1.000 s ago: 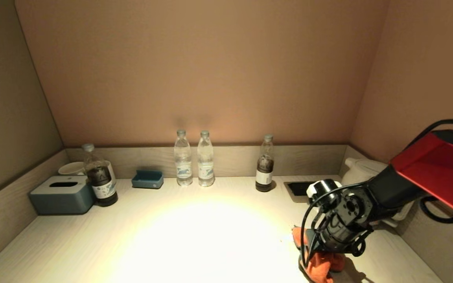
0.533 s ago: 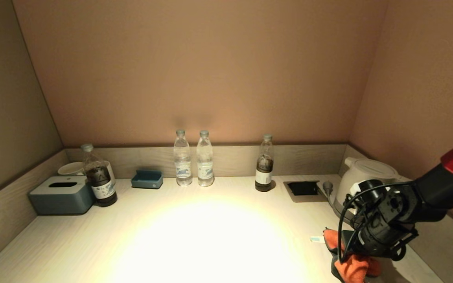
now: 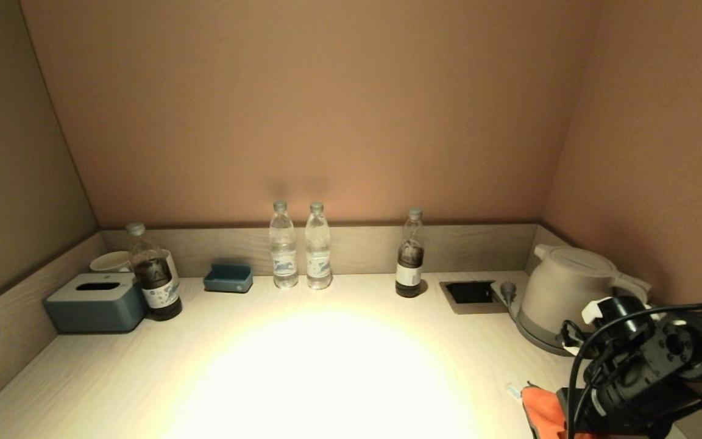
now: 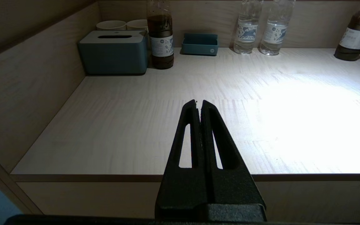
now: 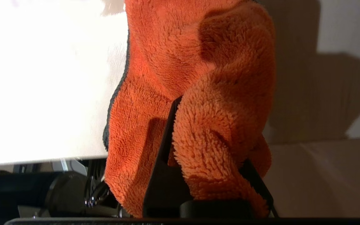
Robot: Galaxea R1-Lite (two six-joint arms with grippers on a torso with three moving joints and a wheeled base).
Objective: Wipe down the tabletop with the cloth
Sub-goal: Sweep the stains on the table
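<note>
Slid rightward since a second ago, right tool (image 3: 576,421) with orange cloth (image 3: 543,411), now at near right corner of tabletop (image 3: 326,366), just in front of white kettle (image 3: 564,292).

From left wrist: left tool (image 4: 198,104) pressed closed on nothing, parked over near left edge.

From right wrist: right tool (image 5: 205,131) clamped on bunched cloth (image 5: 198,78), cloth touching tabletop (image 5: 42,78).

Plain tan walls (image 3: 326,110) enclose a brightly spotlit alcove.
</note>
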